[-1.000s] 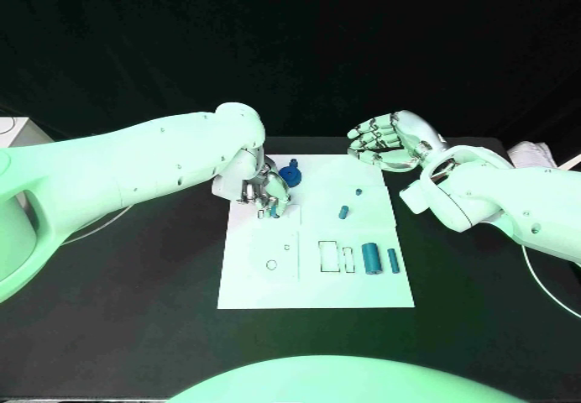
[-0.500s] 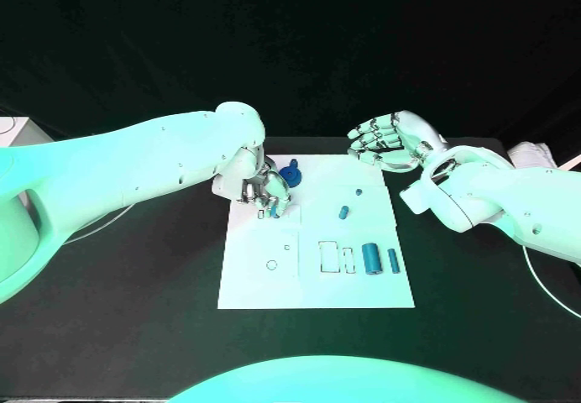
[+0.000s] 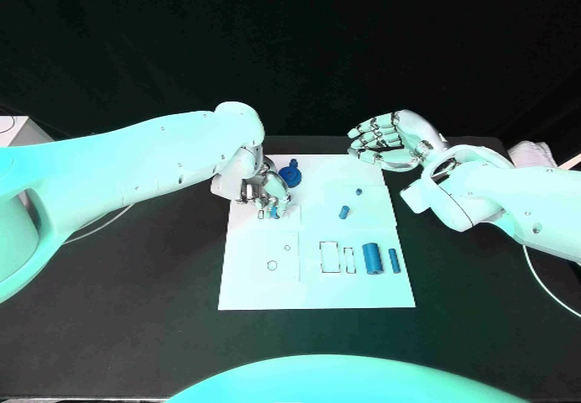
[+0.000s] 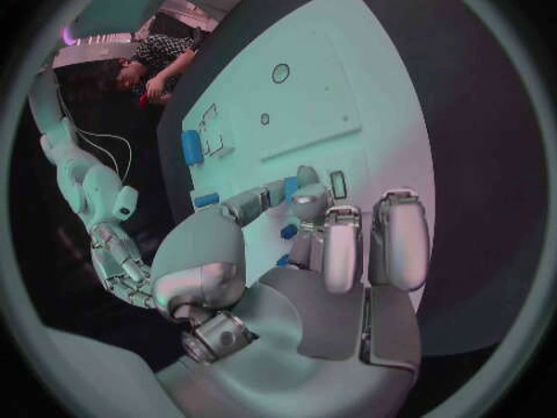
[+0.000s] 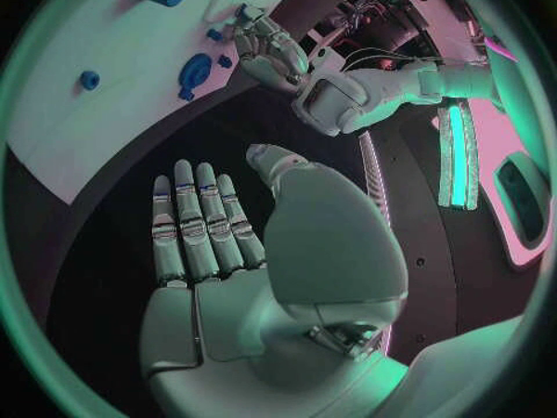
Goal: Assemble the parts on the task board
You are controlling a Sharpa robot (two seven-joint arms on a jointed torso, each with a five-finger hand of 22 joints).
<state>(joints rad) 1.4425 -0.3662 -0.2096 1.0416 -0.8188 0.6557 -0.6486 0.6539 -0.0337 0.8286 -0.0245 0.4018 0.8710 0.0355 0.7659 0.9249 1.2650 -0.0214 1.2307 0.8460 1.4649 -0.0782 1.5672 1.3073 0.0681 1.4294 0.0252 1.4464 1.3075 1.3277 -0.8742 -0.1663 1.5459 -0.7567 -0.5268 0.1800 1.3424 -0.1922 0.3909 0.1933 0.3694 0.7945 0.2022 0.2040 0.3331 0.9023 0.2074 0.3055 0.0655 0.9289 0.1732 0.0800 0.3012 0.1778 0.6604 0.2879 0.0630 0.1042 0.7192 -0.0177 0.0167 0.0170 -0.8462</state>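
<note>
Task board (image 3: 260, 277): a white plate lay in the middle of the black table (image 3: 121, 285), its long side running away from the robot.
Left hand (image 3: 263, 191): it was lowered onto the far left part of the board, fingers bent down. In the left wrist view a small blue part (image 4: 291, 188) sat between the fingertips (image 4: 309, 201); it looked pinched there, though the fingers hid most of it.
Right hand (image 3: 385, 139): it was raised off the board's far right corner, fingers apart and slightly bent, holding nothing.
Blue knob-shaped part (image 3: 290, 174): it stood at the far end of the board, just beside the left hand.
Small blue parts (image 3: 345, 211): two lay right of centre, apart from both hands.
Blue cylinders (image 3: 373, 259): a thick one and a thinner one (image 3: 394, 259) lay side by side near the board's right edge, next to rectangular slots (image 3: 328, 256).
</note>
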